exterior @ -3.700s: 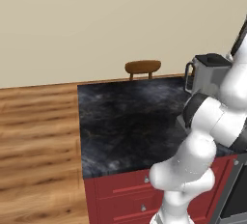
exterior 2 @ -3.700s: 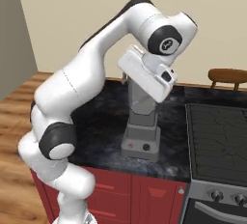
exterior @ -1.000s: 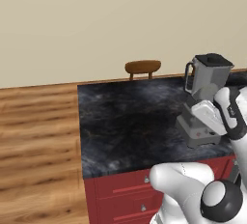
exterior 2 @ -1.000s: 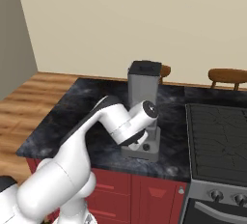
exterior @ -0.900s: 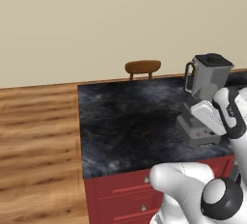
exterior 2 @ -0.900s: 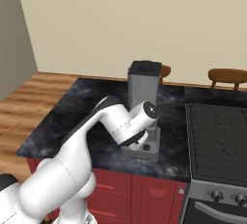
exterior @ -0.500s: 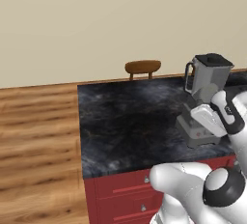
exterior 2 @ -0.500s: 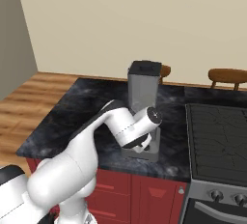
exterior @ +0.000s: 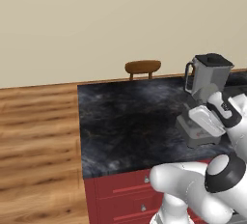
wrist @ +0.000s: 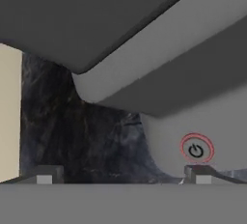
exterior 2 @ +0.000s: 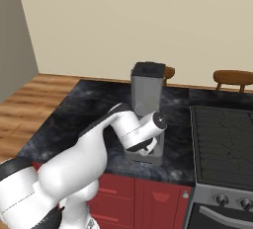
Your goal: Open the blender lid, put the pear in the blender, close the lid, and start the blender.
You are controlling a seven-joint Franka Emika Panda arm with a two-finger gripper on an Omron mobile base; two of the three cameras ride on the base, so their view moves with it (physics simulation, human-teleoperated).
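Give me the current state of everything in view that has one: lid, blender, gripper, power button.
blender lid: seated on the jar, closed.
blender: upright on the dark counter.
gripper: open, holding nothing, low at the blender base.
power button: right by one fingertip; whether it is pressed cannot be told.

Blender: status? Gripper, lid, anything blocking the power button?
Gripper open, low at the blender base, right fingertip just under the power button. Blender lid on the jar. Nothing between fingers and button.
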